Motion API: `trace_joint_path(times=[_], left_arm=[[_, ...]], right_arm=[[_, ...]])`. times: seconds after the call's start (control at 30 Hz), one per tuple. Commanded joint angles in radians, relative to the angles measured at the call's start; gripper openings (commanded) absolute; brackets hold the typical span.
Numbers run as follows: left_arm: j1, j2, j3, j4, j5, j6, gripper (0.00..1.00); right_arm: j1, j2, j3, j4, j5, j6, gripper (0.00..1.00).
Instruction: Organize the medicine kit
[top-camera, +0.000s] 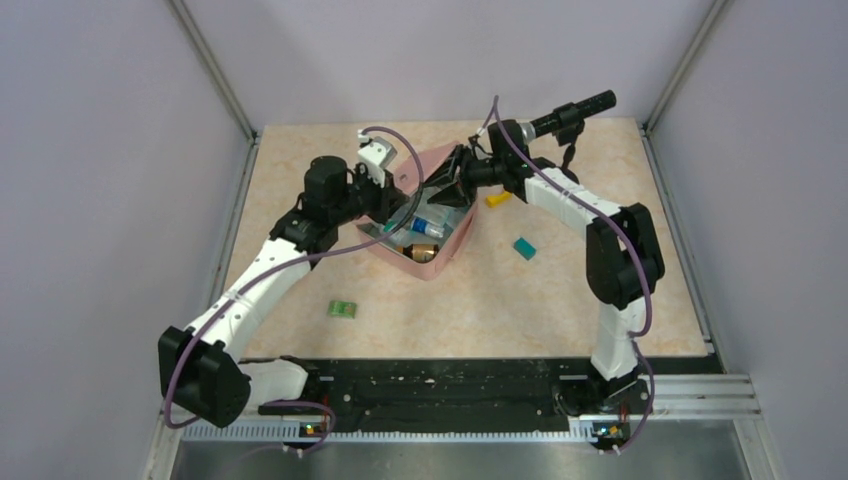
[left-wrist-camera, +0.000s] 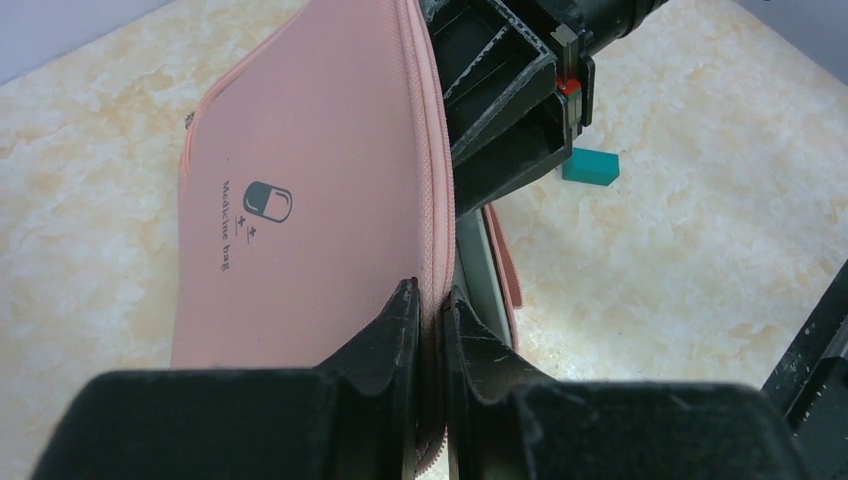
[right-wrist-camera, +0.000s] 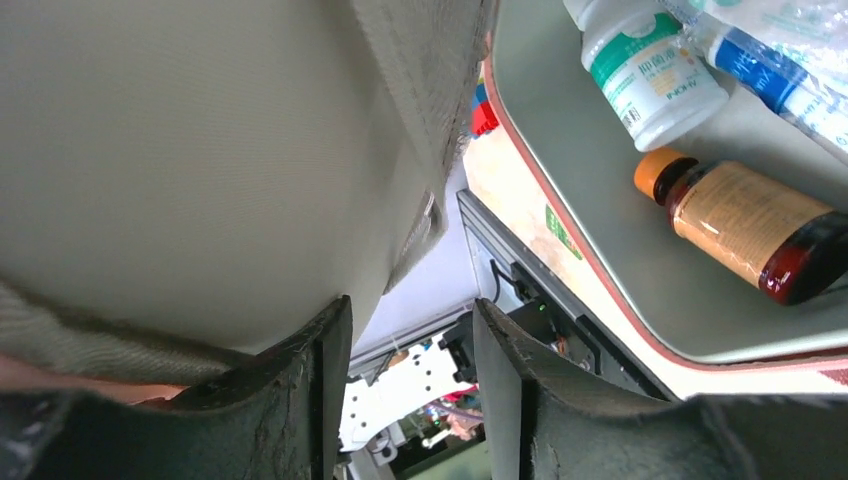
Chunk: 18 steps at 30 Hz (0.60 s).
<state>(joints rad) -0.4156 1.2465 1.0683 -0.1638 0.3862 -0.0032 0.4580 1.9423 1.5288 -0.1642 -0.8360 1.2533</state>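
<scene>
The pink medicine kit (top-camera: 436, 262) lies open mid-table with its lid (top-camera: 425, 165) raised. My left gripper (top-camera: 393, 198) is shut on the lid's zipper edge (left-wrist-camera: 436, 250); the left wrist view shows the lid's pink outside with the pill logo (left-wrist-camera: 267, 201). My right gripper (top-camera: 447, 186) is open inside the kit. Its left finger (right-wrist-camera: 300, 390) rests against the lid's grey-green lining (right-wrist-camera: 200, 150), with nothing between the jaws. In the base (right-wrist-camera: 600, 200) lie a white bottle (right-wrist-camera: 655, 70), a brown bottle with an orange cap (right-wrist-camera: 745, 225) and a blue-and-clear tube (right-wrist-camera: 775, 75).
On the table, a yellow block (top-camera: 497, 198) and a teal block (top-camera: 524, 247) lie right of the kit; the teal block also shows in the left wrist view (left-wrist-camera: 590, 167). A green packet (top-camera: 343, 309) lies at the front left. Walls enclose the table.
</scene>
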Motion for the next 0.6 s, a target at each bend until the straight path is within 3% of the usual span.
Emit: trace_joint_path(times=[0.0, 0.2, 0.37, 0.57], left_arm=[[-0.011, -0.038, -0.008, -0.025, 0.030, -0.048, 0.00], [-0.008, -0.057, 0.001, -0.023, 0.005, -0.022, 0.00], [0.016, -0.062, 0.007, -0.023, -0.059, -0.009, 0.00], [0.070, -0.068, -0.003, -0.017, -0.049, -0.161, 0.00]], right_arm=[[0.007, -0.008, 0.078, 0.013, 0.017, -0.050, 0.50], [-0.023, -0.065, 0.054, 0.008, 0.026, -0.154, 0.55], [-0.050, -0.151, -0.019, 0.026, 0.008, -0.422, 0.58], [-0.049, -0.293, -0.195, 0.032, 0.000, -0.676, 0.57]])
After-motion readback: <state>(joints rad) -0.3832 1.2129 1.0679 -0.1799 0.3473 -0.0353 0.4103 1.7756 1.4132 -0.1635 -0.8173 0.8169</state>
